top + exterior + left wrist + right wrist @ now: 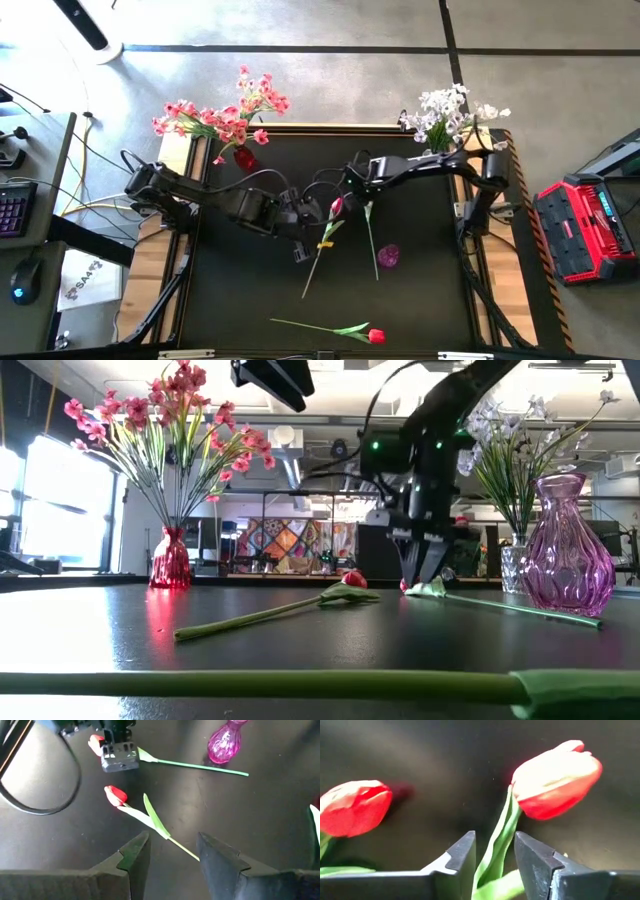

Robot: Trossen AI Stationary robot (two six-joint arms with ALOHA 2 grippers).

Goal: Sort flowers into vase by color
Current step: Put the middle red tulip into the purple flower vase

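Near the counter's (420, 300) middle, the right gripper (495, 855) straddles a red tulip's (555, 777) stem just below the bloom, fingers not yet pinching; close squarely on the stem. Left gripper (172, 852) hovers spread over another tulip (116, 795)

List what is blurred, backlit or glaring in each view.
Low view: the nearest green stem is out of focus, and bright windows backlight the pink flowers. Right wrist view: both red tulips look soft this close. High view: daylight washes out the floor above the white flowers. Left wrist view: a pale sheen crosses the table.
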